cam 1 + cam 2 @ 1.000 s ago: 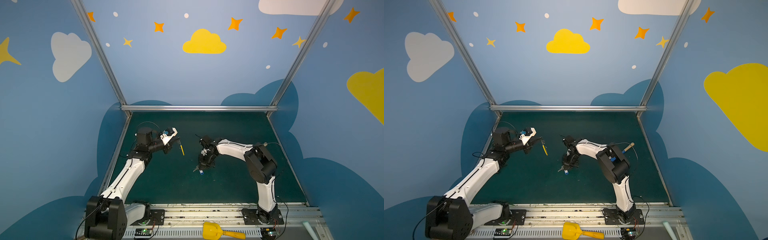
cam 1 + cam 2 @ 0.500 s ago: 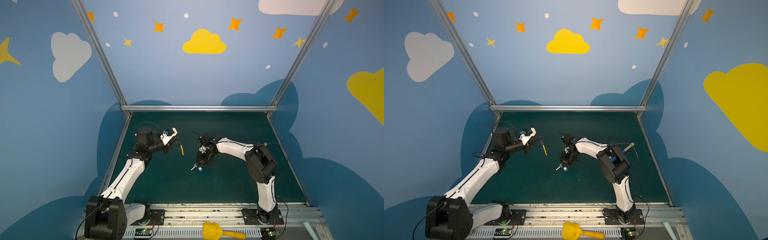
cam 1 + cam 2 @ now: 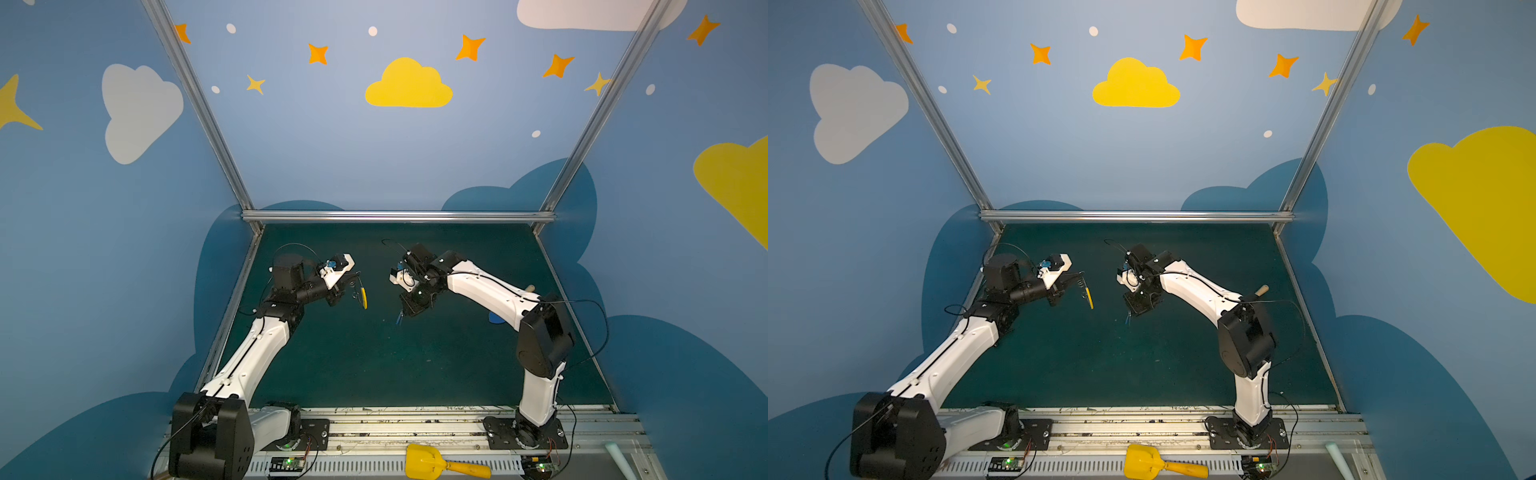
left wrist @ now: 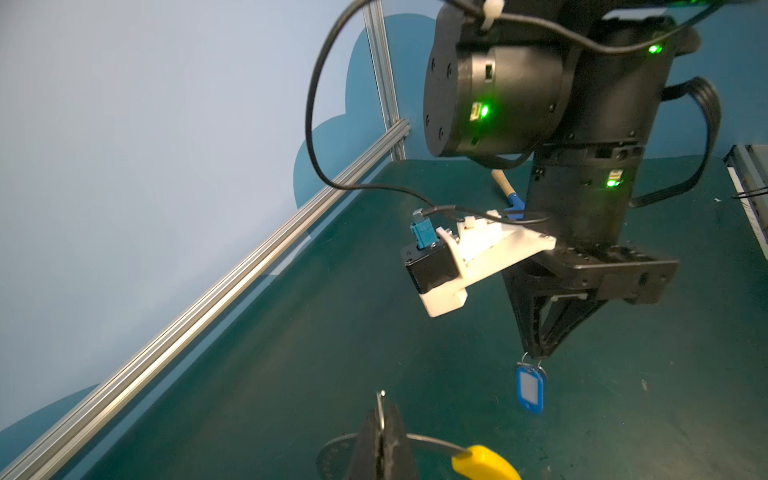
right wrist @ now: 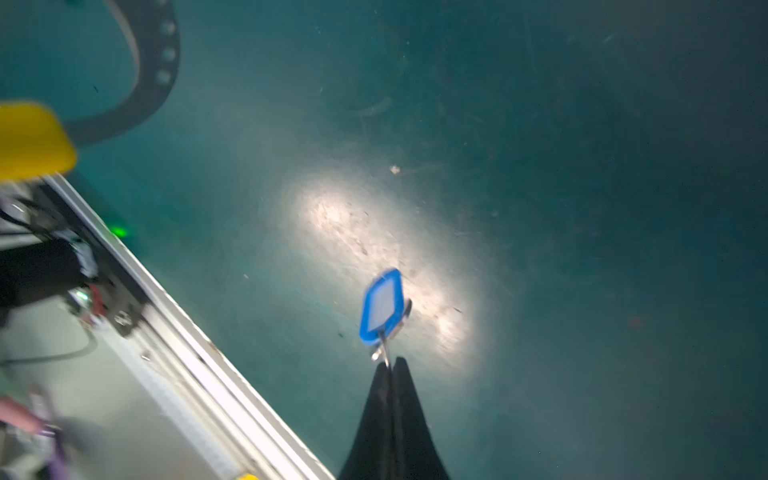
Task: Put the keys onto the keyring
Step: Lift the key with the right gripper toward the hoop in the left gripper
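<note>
Mid-frame in a top view, the keys (image 3: 399, 318) are pinched by their ring in the right gripper (image 3: 402, 311); just left, the keyring (image 3: 363, 297) is clamped by the left gripper (image 3: 352, 284). Both are judged light, stiff, slippery.

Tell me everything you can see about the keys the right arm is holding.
The keys are a small oblong blue plastic tag with a white window, on a thin silver ring; a metal key sits mostly hidden behind the tag. The right gripper is shut on the ring, so the tag dangles free above the green mat, touching nothing else. The left wrist view shows it hanging straight down.
</note>
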`<state>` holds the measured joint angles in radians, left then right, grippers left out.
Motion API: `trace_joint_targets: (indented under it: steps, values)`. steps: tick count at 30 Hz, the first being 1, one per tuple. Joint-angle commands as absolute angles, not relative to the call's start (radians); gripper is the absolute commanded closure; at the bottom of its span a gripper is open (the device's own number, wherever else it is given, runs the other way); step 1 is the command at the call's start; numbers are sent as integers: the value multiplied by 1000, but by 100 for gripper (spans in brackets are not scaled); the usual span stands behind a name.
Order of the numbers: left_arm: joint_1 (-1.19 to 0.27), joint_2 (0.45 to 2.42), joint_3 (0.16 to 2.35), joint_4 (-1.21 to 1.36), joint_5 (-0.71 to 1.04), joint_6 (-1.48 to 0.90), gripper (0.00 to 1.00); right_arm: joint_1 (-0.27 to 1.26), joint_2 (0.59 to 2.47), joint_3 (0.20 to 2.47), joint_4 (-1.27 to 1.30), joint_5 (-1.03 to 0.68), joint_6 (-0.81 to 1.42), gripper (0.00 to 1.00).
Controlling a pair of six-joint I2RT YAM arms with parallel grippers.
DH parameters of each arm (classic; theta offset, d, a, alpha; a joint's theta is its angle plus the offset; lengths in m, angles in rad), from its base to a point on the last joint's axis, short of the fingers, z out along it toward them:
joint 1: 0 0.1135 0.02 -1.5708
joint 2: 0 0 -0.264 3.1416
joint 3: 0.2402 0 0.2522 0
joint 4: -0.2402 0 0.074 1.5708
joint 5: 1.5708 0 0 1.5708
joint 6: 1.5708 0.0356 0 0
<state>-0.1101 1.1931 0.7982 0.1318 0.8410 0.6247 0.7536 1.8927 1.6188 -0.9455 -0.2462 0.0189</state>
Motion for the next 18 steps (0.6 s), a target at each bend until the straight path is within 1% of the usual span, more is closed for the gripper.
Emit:
trace_joint_targets:
  steps: [1, 6, 10, 14, 17, 18]
  values:
    - [-119, 1184, 828, 162, 859, 615, 96, 741, 1830, 1605, -1042, -161, -193, 100]
    - [-170, 1203, 857, 136, 854, 648, 96, 703, 1689, 1515, -889, -254, -292, 100]
    - [-218, 1224, 877, 130, 844, 655, 96, 673, 1585, 1429, -758, -325, -329, 100]
    - [-262, 1255, 904, 125, 861, 656, 96, 634, 1472, 1299, -600, -417, -348, 100]
    - [-300, 1284, 938, 95, 876, 670, 96, 612, 1395, 1201, -469, -499, -427, 100]
    - [-314, 1294, 951, 86, 881, 675, 96, 608, 1368, 1171, -422, -506, -419, 100]
